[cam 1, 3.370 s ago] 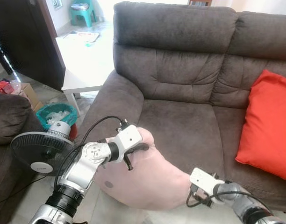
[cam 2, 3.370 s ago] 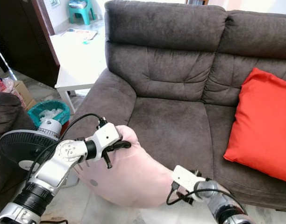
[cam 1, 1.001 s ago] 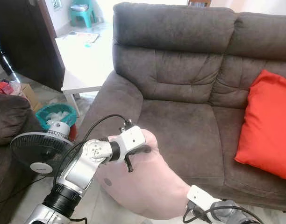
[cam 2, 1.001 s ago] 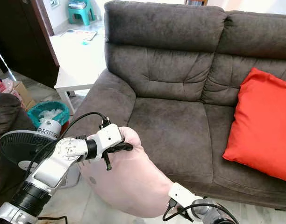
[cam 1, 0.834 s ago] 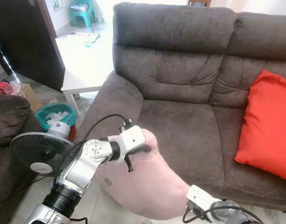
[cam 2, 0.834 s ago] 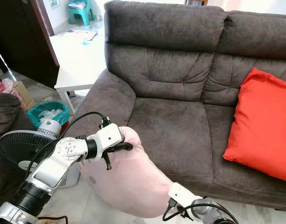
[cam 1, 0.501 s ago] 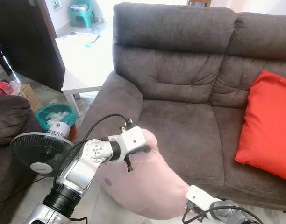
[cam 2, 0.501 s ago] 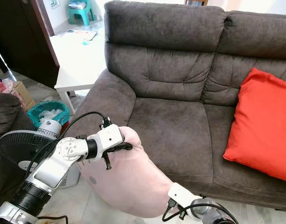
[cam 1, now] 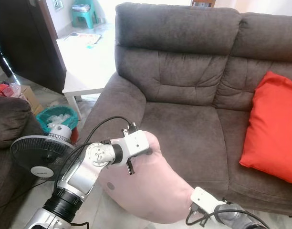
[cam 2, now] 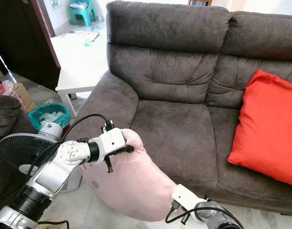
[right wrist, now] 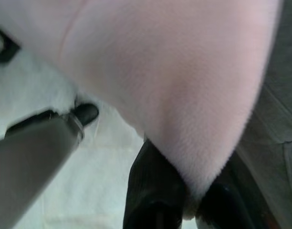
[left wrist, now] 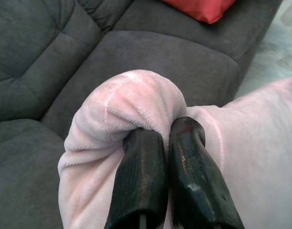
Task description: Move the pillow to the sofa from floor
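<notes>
A soft pink pillow (cam 1: 148,186) hangs off the floor, just in front of the left seat of the dark grey sofa (cam 1: 184,126). My left gripper (left wrist: 167,131) is shut on the pillow's upper corner, and a fold of the plush bulges over its fingertips. In the left eye view that gripper (cam 1: 139,157) sits at the pillow's top left, near the sofa's armrest. My right gripper (right wrist: 186,191) holds the pillow's lower near corner between its two fingers. Its white wrist (cam 1: 204,199) shows at the pillow's lower right edge.
A red cushion (cam 1: 272,129) leans on the sofa's right seat. To my left stand a black fan (cam 1: 38,155), a teal basket (cam 1: 57,117) and a dark armchair (cam 1: 7,124). A white table (cam 1: 86,71) lies beyond the sofa's armrest. Tiled floor runs under the pillow.
Since 3.4 s ago my right wrist has dropped lower under the pillow's near end, and the left gripper has shifted slightly right with its corner. Little moved in the last half second.
</notes>
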`<state>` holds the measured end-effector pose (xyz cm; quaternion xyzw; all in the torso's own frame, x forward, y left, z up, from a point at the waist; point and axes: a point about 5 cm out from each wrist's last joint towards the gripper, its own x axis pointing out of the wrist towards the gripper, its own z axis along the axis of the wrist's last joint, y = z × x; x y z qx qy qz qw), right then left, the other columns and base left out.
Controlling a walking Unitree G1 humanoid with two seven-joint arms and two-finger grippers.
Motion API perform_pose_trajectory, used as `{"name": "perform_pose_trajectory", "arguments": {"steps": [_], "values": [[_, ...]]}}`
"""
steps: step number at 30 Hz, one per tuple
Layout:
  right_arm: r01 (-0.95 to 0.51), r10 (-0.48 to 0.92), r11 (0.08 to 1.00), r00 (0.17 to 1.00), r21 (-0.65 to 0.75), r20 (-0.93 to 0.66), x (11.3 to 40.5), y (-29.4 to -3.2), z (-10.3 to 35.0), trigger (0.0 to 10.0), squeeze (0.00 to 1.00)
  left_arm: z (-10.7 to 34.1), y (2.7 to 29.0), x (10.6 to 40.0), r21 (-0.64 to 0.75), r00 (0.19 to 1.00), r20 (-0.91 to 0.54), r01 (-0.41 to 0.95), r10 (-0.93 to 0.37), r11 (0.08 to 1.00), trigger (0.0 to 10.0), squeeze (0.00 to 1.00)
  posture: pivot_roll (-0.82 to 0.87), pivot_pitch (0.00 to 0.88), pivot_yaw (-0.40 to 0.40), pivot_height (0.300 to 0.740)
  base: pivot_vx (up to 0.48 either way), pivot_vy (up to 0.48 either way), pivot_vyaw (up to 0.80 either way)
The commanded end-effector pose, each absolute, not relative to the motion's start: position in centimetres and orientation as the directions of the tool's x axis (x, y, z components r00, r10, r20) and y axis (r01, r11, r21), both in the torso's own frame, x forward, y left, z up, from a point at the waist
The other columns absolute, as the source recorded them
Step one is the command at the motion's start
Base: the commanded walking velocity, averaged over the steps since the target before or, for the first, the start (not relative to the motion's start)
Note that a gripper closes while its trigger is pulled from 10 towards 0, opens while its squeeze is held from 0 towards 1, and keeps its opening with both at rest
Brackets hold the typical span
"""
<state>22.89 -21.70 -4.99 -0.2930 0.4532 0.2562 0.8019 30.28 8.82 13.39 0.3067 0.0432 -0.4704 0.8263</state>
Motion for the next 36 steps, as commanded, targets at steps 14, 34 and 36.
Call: {"name": "perform_pose_trajectory", "arguments": {"steps": [14, 34, 36], "values": [[-0.074, 0.011, 0.989, 0.902, -0.129, -0.432, 27.3, -23.1, 0.4, 10.0, 0.00, 11.7, 12.5, 32.0, 0.348, 0.914, -0.161, 0.405, -0.372, 0.845, 10.0, 0.00, 0.07, 0.007, -0.057, 0.740, 0.000, 0.000, 0.00], [0.058, -0.063, 0.995, 0.996, 0.082, 0.056, 27.1, -20.3, 8.7, 10.0, 0.00, 14.3, 11.8, 30.7, 0.234, 0.949, 0.227, 0.165, -0.219, 0.958, 10.0, 0.00, 0.05, 0.026, -0.035, 0.740, 0.000, 0.000, 0.00], [0.060, -0.065, 0.994, 0.996, 0.087, 0.058, 26.9, -20.3, 8.8, 10.0, 0.00, 14.2, 11.8, 30.8, 0.234, 0.949, 0.228, 0.164, -0.218, 0.958, 10.0, 0.00, 0.04, 0.027, -0.033, 0.740, 0.000, 0.000, 0.00]]}}
